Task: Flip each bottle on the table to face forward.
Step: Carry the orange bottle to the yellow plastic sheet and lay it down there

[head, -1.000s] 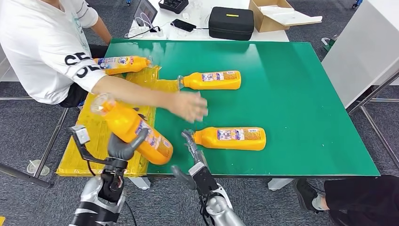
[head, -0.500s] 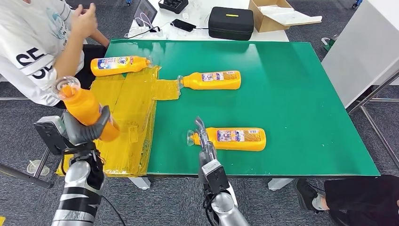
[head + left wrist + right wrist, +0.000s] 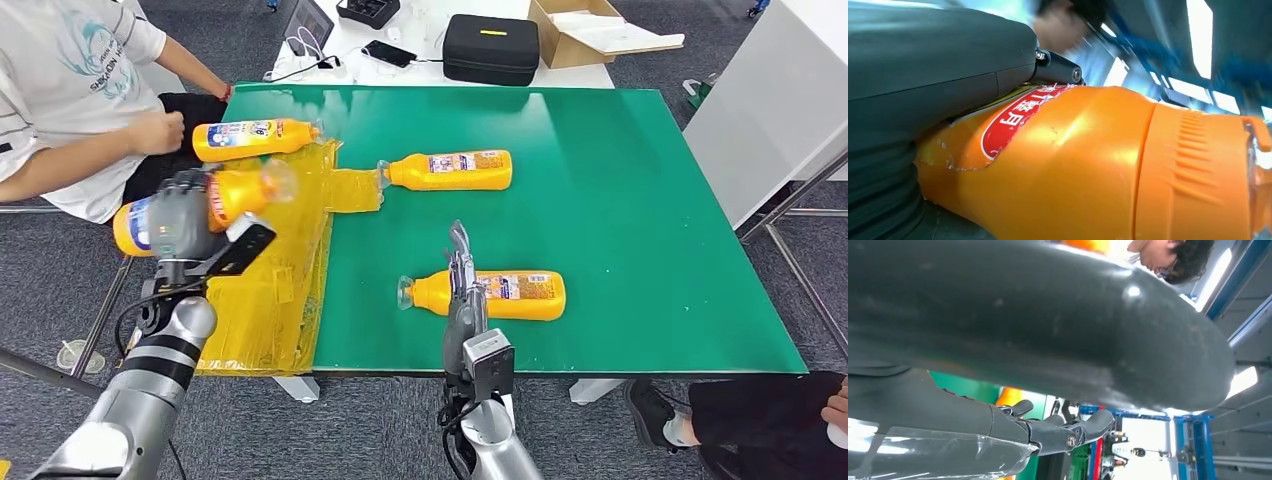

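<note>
My left hand (image 3: pixel 180 222) grips an orange bottle (image 3: pixel 232 195) around its middle and holds it level above the yellow sheet (image 3: pixel 270 290), clear cap pointing right. Close up, the held bottle (image 3: pixel 1088 165) shows a red label beside my left hand (image 3: pixel 923 65). My right hand (image 3: pixel 462 292) reaches out with fingers straight and apart over the neck end of the near bottle (image 3: pixel 510 295), which lies on its side on the green table (image 3: pixel 620 200). Whether it touches that bottle I cannot tell. Two more bottles lie flat: one at mid table (image 3: pixel 450 170), one at the far left (image 3: pixel 255 138).
A person in a white shirt (image 3: pixel 70 90) sits at the table's left, a hand (image 3: pixel 160 130) near the far-left bottle. A black case (image 3: pixel 490 48) and a cardboard box (image 3: pixel 590 30) stand behind the table. A white cabinet (image 3: pixel 770 100) stands to the right.
My left hand has turned its bottle from tilted upright to level and carried it farther over the sheet. My right hand has risen and moved right over the near bottle. The person's arm has drawn back.
</note>
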Tool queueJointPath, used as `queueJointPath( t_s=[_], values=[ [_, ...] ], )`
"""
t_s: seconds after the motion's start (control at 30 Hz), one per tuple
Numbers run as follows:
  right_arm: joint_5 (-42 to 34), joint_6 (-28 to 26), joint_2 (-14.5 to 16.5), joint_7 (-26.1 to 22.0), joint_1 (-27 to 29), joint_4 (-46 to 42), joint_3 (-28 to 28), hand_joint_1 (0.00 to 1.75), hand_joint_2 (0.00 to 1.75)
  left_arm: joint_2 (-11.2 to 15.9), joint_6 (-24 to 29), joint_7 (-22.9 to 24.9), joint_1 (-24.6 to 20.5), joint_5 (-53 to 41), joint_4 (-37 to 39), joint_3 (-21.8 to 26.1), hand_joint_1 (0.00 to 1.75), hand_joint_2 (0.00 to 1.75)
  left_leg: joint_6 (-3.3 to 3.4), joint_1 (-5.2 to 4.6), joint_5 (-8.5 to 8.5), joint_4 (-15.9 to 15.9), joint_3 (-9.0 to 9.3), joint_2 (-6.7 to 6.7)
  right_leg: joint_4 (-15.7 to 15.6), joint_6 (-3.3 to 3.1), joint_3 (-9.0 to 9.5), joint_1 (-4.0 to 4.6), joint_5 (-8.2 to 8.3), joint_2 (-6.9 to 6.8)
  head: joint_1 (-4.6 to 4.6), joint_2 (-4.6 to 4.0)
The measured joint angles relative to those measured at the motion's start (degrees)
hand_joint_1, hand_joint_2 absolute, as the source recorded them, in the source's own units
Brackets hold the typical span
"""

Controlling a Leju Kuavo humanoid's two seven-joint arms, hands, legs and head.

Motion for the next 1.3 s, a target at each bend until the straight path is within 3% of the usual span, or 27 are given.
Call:
queueJointPath(
  t_s=[0.13,0.23,0.5,0.8,0.93,1.13,1.17,1.27,1.3],
  values=[
    [0.1,1.3,-0.1,0.0,-0.2,-0.1,0.2,0.00,1.75,1.9,-9.5,0.9,-3.1,-3.6,5.9,-4.0,1.75,1.75,0.00,0.00,0.00,0.0,-0.01,0.00,0.0,0.00,-0.02,0.00,0.00,0.02,-0.01,0.00],
    [0.1,1.8,-0.1,0.0,-0.2,-0.1,0.4,0.00,1.75,2.9,-13.0,1.0,-4.4,-4.2,9.0,-6.1,1.75,1.75,-0.01,0.00,-0.01,0.0,-0.02,0.02,0.0,0.00,-0.05,0.00,-0.01,0.06,0.00,0.00],
    [0.2,2.2,-0.1,0.0,-0.3,-0.1,0.6,0.00,1.75,4.5,-15.1,0.9,-5.7,-3.8,12.7,-8.2,1.75,1.75,-0.01,0.01,-0.01,0.0,-0.05,0.02,0.0,-0.01,-0.06,0.00,-0.01,0.07,-0.01,0.00],
    [0.6,3.9,-0.1,0.0,-0.7,0.8,0.8,0.00,1.75,5.2,-26.7,-2.4,-4.9,3.5,14.8,-7.5,1.75,1.75,-0.01,0.00,-0.01,0.0,-0.10,0.00,0.0,-0.01,-0.07,0.00,-0.01,0.07,0.00,0.00],
    [0.7,4.3,-0.1,0.0,-1.0,1.7,0.9,0.00,1.75,5.3,-27.3,-2.6,-3.9,3.6,15.3,-7.4,1.75,1.75,-0.01,0.00,-0.01,0.0,-0.10,0.00,0.0,-0.01,-0.07,0.00,-0.02,0.07,0.00,0.01],
    [0.3,5.1,0.2,0.0,-1.2,3.0,0.8,0.00,1.75,5.3,-27.0,-2.8,-2.8,3.6,15.4,-7.4,1.57,1.75,-0.01,0.00,-0.01,0.0,-0.08,-0.01,0.0,-0.02,-0.06,0.00,-0.02,0.06,0.00,0.01],
    [0.2,5.1,0.3,0.0,-1.3,3.3,0.8,0.00,1.75,5.3,-26.9,-2.9,-2.6,3.6,15.4,-7.4,1.39,1.75,-0.01,0.00,-0.01,0.0,-0.08,-0.01,0.0,-0.02,-0.06,0.00,-0.02,0.07,0.00,0.00],
    [0.1,5.2,0.4,0.0,-1.5,3.9,0.7,0.00,1.75,5.3,-26.7,-3.1,-2.1,3.8,15.4,-7.4,0.23,1.75,-0.01,0.00,-0.01,0.0,-0.05,-0.01,0.0,-0.02,-0.02,0.00,-0.02,0.06,0.00,0.00],
    [0.1,5.2,0.5,0.0,-1.6,4.1,0.7,0.00,1.75,5.2,-26.8,-3.2,-2.0,4.1,15.4,-7.4,0.01,1.75,-0.01,0.00,-0.01,0.0,-0.04,-0.01,0.0,-0.02,-0.01,0.00,-0.02,0.06,0.00,0.00]
  ],
)
